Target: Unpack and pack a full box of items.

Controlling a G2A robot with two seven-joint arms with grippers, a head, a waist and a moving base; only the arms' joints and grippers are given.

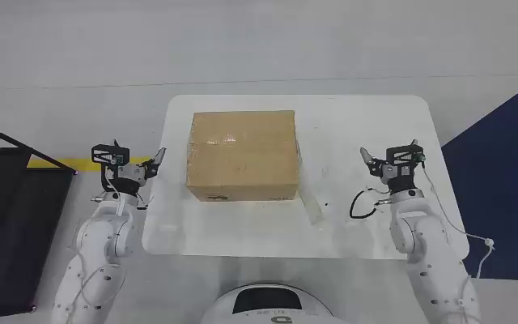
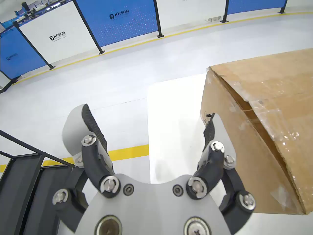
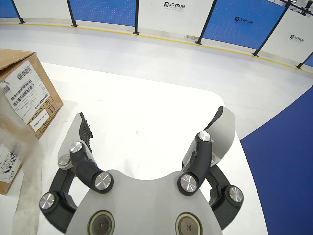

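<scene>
The cardboard box (image 1: 243, 155) stands on the white surface (image 1: 364, 121), a little left of the middle and closer to the far edge than to the near one. Its top flaps are down, and shiny clear tape runs over them. In the left wrist view, the box (image 2: 256, 123) shows a narrow gap along one flap edge. White labels (image 3: 24, 94) are stuck on the right side of the box (image 3: 14, 69). A strip of loose clear tape (image 1: 312, 209) hangs from the near right corner of the box and lies on the surface.

The left hand (image 1: 154, 162) is at the left edge of the surface, near the left side of the box but not touching it. Its fingers (image 2: 84, 123) are spread wide, and nothing is between them. The right hand (image 1: 371, 162) is over the right part of the surface, well apart from the box. It is also wide and holds nothing, as the right wrist view shows (image 3: 151, 114).

A black cable (image 1: 360, 206) makes a loop beside the right arm. On the floor to the left are a yellow line (image 1: 48, 162) and a black metal frame (image 1: 24, 154). Blue and white fence panels (image 2: 122, 20) stand farther off.
</scene>
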